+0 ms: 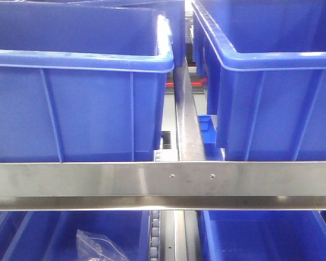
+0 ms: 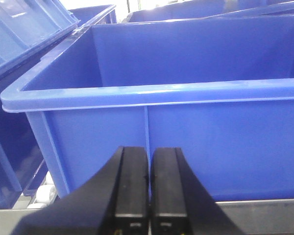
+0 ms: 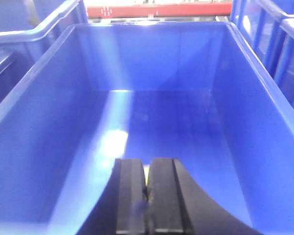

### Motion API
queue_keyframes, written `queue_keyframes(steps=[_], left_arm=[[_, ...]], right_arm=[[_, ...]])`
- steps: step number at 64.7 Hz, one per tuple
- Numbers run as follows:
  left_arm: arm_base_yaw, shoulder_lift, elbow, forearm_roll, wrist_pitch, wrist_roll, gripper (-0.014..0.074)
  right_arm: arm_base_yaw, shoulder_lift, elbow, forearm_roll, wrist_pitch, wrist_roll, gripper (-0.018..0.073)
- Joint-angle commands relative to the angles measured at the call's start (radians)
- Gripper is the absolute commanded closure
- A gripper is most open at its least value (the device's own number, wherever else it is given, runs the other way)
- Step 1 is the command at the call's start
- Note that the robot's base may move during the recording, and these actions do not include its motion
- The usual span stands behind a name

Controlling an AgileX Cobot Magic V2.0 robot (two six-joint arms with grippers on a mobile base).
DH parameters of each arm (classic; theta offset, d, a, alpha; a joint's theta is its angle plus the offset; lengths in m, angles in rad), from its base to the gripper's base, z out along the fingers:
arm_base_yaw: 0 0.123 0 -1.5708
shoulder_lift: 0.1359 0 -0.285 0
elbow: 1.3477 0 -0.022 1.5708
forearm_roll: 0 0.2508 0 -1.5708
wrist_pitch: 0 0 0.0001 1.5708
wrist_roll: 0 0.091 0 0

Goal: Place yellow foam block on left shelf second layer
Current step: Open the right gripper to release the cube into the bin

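Closest to us, the left hand has its two black fingers pressed together with nothing between them. It sits just outside the front wall of a blue bin, below the rim. The right hand hangs over the open inside of another blue bin. Its fingers are nearly closed on a thin pale-yellow sliver. We cannot tell whether that sliver is the block or whether the hand is pinching anything, and we find the block nowhere else. In the front view, a left bin and a right bin stand side by side on a steel rail. A small blue box is visible in the gap between them. Below the rail, a clear plastic bag lies in a lower bin.
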Motion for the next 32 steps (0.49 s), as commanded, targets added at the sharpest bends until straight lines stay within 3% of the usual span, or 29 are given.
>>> queue_keyframes(steps=[1,32], left_arm=[[-0.007,-0.019,0.020,-0.006,-0.082,-0.005,0.0460],[-0.007,-0.019,0.020,-0.006,-0.082,-0.005,0.0460]], right_arm=[[-0.007,-0.068,0.015,-0.010,-0.101,-0.009,0.0504],[-0.007,-0.157,0.063,-0.010,-0.083,-0.009,0.0504]])
